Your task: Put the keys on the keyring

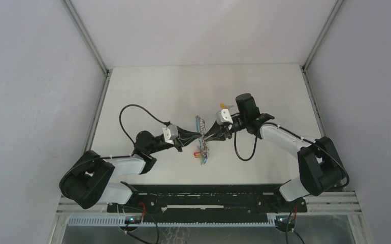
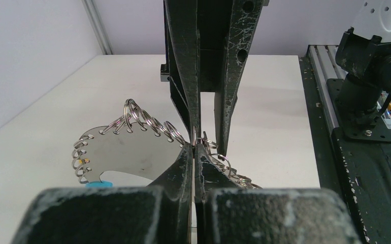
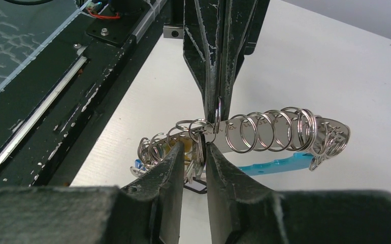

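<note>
The keyring [image 1: 198, 123] is held up between both arms at mid-table: a flat metal plate [image 2: 127, 150] edged with many split rings [image 3: 264, 133], plus a light-blue piece [image 3: 280, 163]. My left gripper [image 2: 195, 146] is shut on the plate's edge, as the right wrist view also shows from above. A silver key [image 3: 197, 155] hangs from a ring with its black-framed tag [image 3: 197, 186] below. My right gripper [image 3: 196, 147] straddles that key, its jaws narrowly apart with a gap on the left side. More tagged keys [image 1: 202, 153] dangle under the plate. A yellow-tagged key [image 1: 225, 105] lies by the right wrist.
A black rail [image 1: 203, 195] with the arm bases runs along the table's near edge and lies close left in the right wrist view. Grey walls and metal posts [image 1: 89, 40] enclose the white table [image 1: 173, 86]. Cables [image 1: 132, 109] loop off both arms.
</note>
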Tool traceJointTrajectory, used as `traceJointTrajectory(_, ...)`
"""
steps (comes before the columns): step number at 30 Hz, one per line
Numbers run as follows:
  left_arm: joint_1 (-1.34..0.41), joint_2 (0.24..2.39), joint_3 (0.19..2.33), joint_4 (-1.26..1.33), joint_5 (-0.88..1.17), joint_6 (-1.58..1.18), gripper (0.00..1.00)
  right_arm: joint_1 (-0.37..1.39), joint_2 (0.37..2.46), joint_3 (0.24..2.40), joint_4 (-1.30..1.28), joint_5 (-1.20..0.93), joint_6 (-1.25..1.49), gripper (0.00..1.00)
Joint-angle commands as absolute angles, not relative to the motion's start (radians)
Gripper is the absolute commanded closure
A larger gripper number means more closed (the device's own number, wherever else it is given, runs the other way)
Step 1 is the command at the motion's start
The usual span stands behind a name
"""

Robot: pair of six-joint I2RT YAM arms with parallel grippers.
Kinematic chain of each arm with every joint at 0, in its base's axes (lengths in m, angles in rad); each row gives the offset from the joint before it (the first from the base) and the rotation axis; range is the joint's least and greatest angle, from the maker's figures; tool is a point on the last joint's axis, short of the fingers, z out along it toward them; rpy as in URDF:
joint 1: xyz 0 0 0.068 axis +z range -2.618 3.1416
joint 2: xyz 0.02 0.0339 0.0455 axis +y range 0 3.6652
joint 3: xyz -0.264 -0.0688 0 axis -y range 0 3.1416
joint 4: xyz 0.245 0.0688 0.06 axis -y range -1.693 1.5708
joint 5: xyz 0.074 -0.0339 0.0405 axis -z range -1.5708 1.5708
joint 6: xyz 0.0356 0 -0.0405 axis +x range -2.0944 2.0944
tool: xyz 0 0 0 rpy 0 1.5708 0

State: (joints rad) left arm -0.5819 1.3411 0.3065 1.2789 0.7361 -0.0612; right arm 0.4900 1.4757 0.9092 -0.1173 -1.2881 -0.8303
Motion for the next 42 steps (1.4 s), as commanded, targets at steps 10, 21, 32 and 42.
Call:
traceJointTrajectory(10,-0.578,1.312,0.291,1.389,0.726,-0.056,1.0,0.502,1.488,0.977,-0.181,-1.271,-0.857,0.98)
traceJointTrajectory(21,-0.577,1.329,0.281,1.39,0.687,-0.035,0.95,0.545,1.375,1.011,-0.271,-1.009,-0.819,1.0)
traceJointTrajectory(32,-0.577,1.355,0.271,1.39,0.664,-0.002,0.76,0.603,1.333,1.06,-0.354,-0.851,-0.84,1.0)
traceJointTrajectory(42,-0.577,1.369,0.272,1.374,0.668,-0.027,0.67,0.666,1.345,1.13,-0.427,-0.684,-0.857,1.0)
